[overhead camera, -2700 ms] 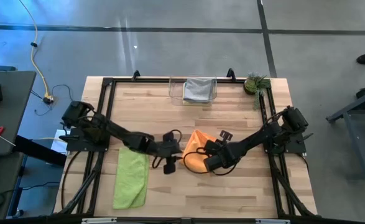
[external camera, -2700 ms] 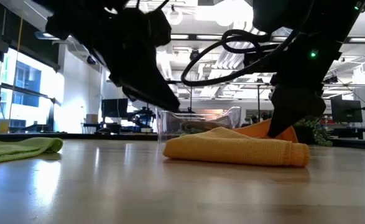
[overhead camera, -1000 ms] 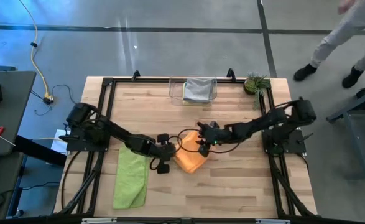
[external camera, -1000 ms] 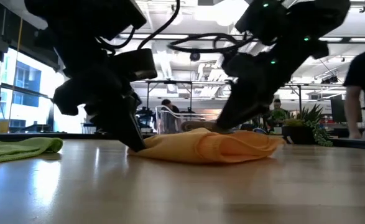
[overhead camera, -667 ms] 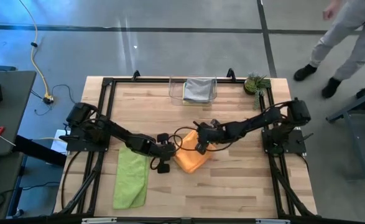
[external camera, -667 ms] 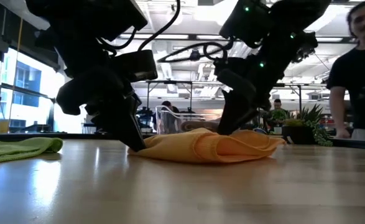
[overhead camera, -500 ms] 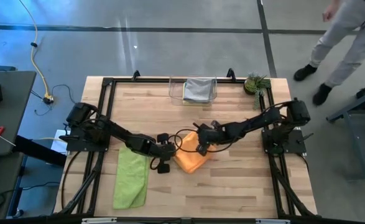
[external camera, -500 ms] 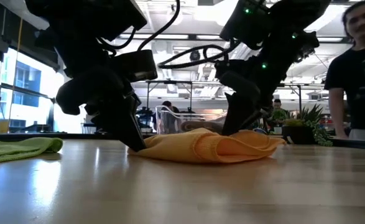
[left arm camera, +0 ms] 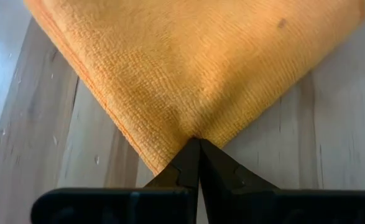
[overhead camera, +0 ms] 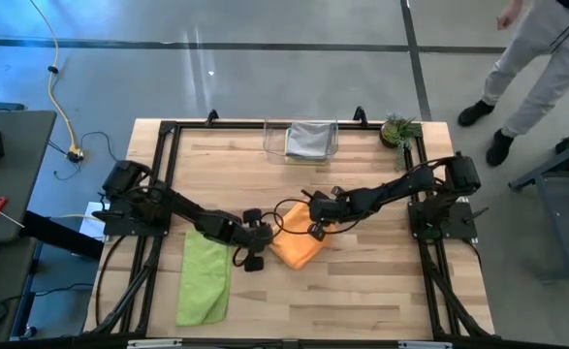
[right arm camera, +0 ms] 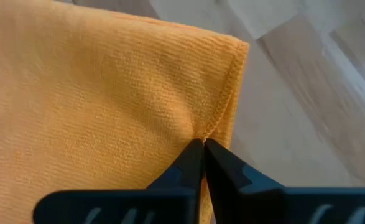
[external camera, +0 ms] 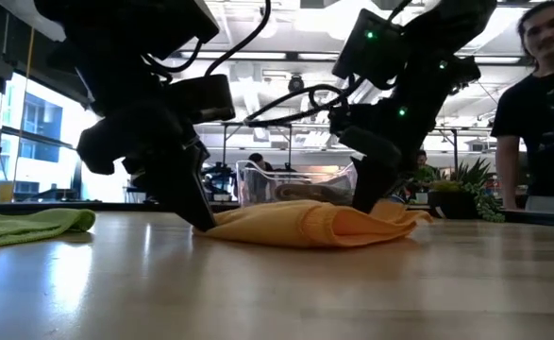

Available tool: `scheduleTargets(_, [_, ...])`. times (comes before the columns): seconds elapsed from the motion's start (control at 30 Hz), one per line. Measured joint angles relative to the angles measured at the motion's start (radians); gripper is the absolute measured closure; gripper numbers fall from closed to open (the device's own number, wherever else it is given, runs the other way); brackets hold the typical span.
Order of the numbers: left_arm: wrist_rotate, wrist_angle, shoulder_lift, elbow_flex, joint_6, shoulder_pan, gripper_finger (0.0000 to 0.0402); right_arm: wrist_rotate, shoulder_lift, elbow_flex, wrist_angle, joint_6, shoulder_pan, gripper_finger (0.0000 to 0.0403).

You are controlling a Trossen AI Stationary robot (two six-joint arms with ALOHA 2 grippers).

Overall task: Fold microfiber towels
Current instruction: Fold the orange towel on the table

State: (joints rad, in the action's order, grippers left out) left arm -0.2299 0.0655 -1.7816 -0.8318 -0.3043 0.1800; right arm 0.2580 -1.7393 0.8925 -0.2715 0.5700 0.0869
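Note:
The orange towel (overhead camera: 297, 242) lies folded on the table's middle; it also shows in the low view (external camera: 305, 225). My left gripper (overhead camera: 268, 236) is at its left side, shut on a corner (left arm camera: 199, 142). My right gripper (overhead camera: 311, 223) is at its far side, shut on a hemmed edge (right arm camera: 204, 143). The lime green towel (overhead camera: 205, 279) lies flat at the near left. The grey towel (overhead camera: 310, 139) lies in a clear bin at the far edge. The teal towel is out of view, and a yellow towel's edge shows under the grey one. My left gripper pinches the folded orange towel's corner (left arm camera: 191, 127) between its two fingertips, where the stacked hems of more than one layer meet. The fingers slant down from the table's left (external camera: 196, 212). The towel lies on the table. My right gripper pinches the stitched hem (right arm camera: 218, 118) of the orange towel near a corner, between its two fingertips. The fingers slant down from the table's right (external camera: 366, 200). The cloth puckers at the fingertips, and the rest lies slack on the table.
The clear plastic bin (overhead camera: 274, 143) stands at the far edge's middle, a small potted plant (overhead camera: 397, 129) at the far right corner. A person (external camera: 545, 104) stands beyond the table's right side. Bare wood lies near and right of the orange towel.
Both grippers have closed on the orange towel, which has stayed on the table. My right gripper has shifted a little along the towel's far side, and the cloth there has rumpled slightly. My left gripper has moved down and sideways.

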Motion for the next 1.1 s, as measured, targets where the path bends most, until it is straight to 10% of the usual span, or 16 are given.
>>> scheduleTargets(0.23, [-0.017,0.066,0.02,-0.001,-0.018,0.024,0.0401,0.0,0.0,0.0,-0.007,-0.021,-0.008,0.0391])
scheduleTargets(0.63, [-0.013,0.151,0.18,0.003,-0.005,0.038,0.039,-0.004,0.05,0.011,-0.023,-0.095,-0.015,0.027])
scheduleTargets(0.93, [0.069,-0.308,0.09,0.07,0.067,-0.026,0.0401,-0.088,0.041,0.01,0.22,-0.276,-0.014,0.0389])
scheduleTargets(1.1, [0.049,-0.328,0.015,0.064,0.069,-0.046,0.0401,-0.103,-0.051,0.009,0.3,-0.293,-0.045,0.0386])
